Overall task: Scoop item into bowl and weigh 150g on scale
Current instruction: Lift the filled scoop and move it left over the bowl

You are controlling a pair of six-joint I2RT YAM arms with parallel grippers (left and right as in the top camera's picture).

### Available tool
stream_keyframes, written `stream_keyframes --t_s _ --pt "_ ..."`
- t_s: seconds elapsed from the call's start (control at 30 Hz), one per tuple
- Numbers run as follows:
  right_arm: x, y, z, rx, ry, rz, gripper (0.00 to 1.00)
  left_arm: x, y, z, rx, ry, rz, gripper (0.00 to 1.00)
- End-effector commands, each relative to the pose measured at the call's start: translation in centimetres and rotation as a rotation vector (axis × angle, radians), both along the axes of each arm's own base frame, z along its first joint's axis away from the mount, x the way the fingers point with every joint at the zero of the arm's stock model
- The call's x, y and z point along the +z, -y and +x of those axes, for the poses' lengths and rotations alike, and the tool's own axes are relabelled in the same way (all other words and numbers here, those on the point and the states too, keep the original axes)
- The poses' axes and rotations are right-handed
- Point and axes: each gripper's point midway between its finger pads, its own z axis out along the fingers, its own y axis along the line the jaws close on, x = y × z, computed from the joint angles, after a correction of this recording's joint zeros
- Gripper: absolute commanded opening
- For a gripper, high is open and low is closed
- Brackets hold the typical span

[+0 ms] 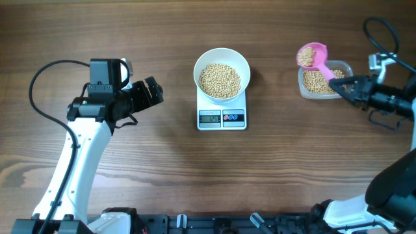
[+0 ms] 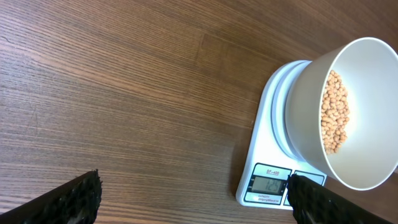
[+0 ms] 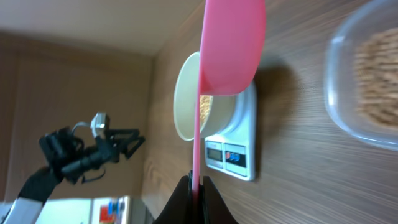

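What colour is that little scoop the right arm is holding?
The scoop is bright pink, clearest in the right wrist view.

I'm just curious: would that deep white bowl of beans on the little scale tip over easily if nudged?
Probably not: the deep round white bowl holds a thick layer of small tan beans, keeping its weight low. On the flat white square scale it would likely slide before tipping, perhaps off the edge.

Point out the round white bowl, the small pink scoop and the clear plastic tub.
Round white bowl (image 1: 221, 56), overhead view, bare inner wall, far side.
Small pink plastic scoop (image 1: 319, 53), overhead view, wall of its cup.
Clear plastic tub (image 1: 348, 65), overhead view, far rim.
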Motion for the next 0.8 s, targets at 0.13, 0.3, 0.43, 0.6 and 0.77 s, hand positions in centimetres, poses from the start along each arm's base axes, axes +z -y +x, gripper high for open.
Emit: stream_keyframes --t_s 0.13,0.3,0.43,0.6,0.77 --pt "1.5 -6.1 1.4 0.149 0.038 0.083 0.04 0.5 0.0 0.5 -0.006 0.018 0.008 1.0" --pt "2.7 -10.0 2.5 0.233 0.088 0.09 0.04 0.5 0.0 0.5 -0.006 0.018 0.008 1.0" --pt "2.7 -12.4 3.4 0.271 0.127 0.019 0.04 0.5 0.0 0.5 -0.006 0.018 0.008 1.0" --pt "1.8 -14.3 3.8 0.298 0.185 -0.151 0.04 0.5 0.0 0.5 -0.006 0.018 0.008 1.0" --pt "1.0 -15.4 3.7 0.316 0.201 -0.263 0.04 0.5 0.0 0.5 -0.006 0.017 0.008 1.0"
